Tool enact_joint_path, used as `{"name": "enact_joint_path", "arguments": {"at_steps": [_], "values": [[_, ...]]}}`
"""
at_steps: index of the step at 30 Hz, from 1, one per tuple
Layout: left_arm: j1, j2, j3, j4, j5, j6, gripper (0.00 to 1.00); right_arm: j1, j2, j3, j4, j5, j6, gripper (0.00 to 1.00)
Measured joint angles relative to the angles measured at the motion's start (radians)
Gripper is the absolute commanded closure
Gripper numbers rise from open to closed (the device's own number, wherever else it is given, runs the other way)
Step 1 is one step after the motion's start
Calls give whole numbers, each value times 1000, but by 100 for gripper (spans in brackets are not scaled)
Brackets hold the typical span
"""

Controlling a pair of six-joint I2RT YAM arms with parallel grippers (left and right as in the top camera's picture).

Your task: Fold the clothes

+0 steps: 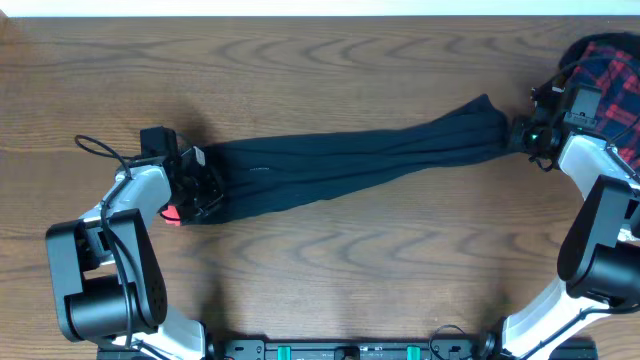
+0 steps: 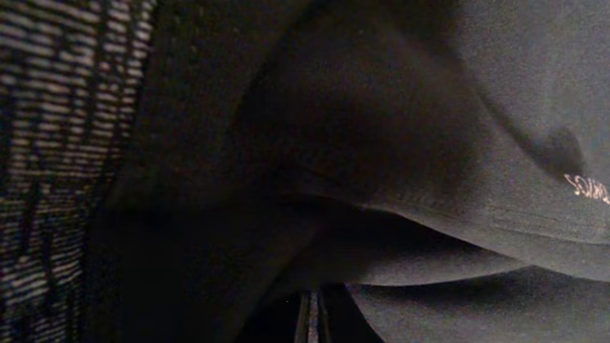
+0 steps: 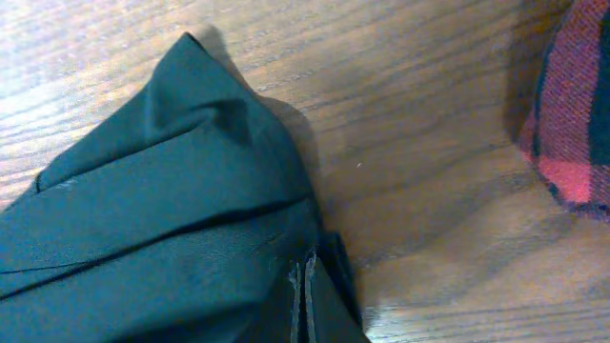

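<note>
The clothes (image 1: 350,165), long black trousers, lie stretched in a narrow band across the table from left to right. My left gripper (image 1: 197,186) is shut on the waist end, where a bit of red-orange edge (image 1: 172,213) shows. The left wrist view is filled with dark fabric (image 2: 400,143) and the grey-flecked waistband (image 2: 57,143), and the left gripper (image 2: 312,324) has its jaws pressed together on the cloth. My right gripper (image 1: 520,135) is shut on the leg end. In the right wrist view the right gripper (image 3: 303,295) pinches the edge of the clothes (image 3: 172,219).
A red-and-black plaid garment (image 1: 610,70) lies at the back right corner, just behind the right arm, and shows in the right wrist view as the plaid garment (image 3: 572,124). Bare wooden table (image 1: 330,260) runs in front of and behind the trousers.
</note>
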Motion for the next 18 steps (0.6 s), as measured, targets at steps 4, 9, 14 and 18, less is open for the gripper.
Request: {"name": "enact_joint_path", "arguments": {"at_steps": [4,9,14,18], "values": [[0,0,0,0,0,0,93,0,-52,0,29,2,47,99],[0,0,0,0,0,0,93,0,-118,8,73,13,108,99],[0,0,0,0,0,0,93,9,-103,9,135,26,161,99],[0,0,0,0,0,0,93,25,-77,9,185,45,209,99]]}}
